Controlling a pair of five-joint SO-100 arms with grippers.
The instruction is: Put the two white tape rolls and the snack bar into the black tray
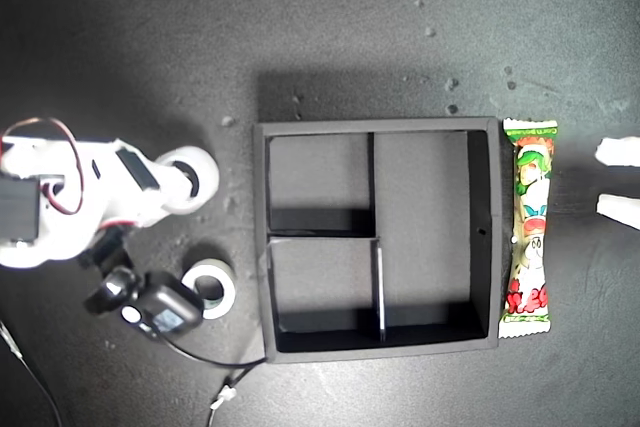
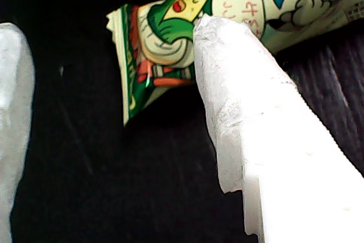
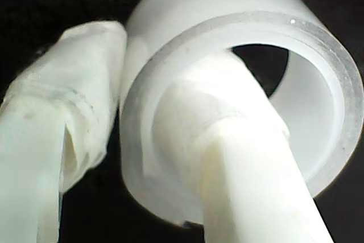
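The square matte black tray (image 1: pixel 482 232) with three compartments sits mid-tabletop, nothing in it. The long green-and-white wrapped snack bar (image 1: pixel 529 227) lies just outside its rim on the exterior view's right; my first gripper (image 1: pixel 618 179) reaches in from that edge, jaws open beside it. At the exterior view's left, my second gripper (image 1: pixel 190 179) has its jaws closed on one white tape roll (image 1: pixel 203 169), one finger (image 3: pixel 250 192) through the hole; the other white ring-shaped tape roll (image 1: pixel 212 287) lies flat nearby

The arm at the exterior view's left has a glossy white plastic shell (image 1: pixel 100 197) with black servo blocks (image 1: pixel 22 209). Thin red wires (image 1: pixel 62 162) loop over it. A black camera module (image 1: pixel 150 305) trails a black cable (image 1: pixel 200 357).
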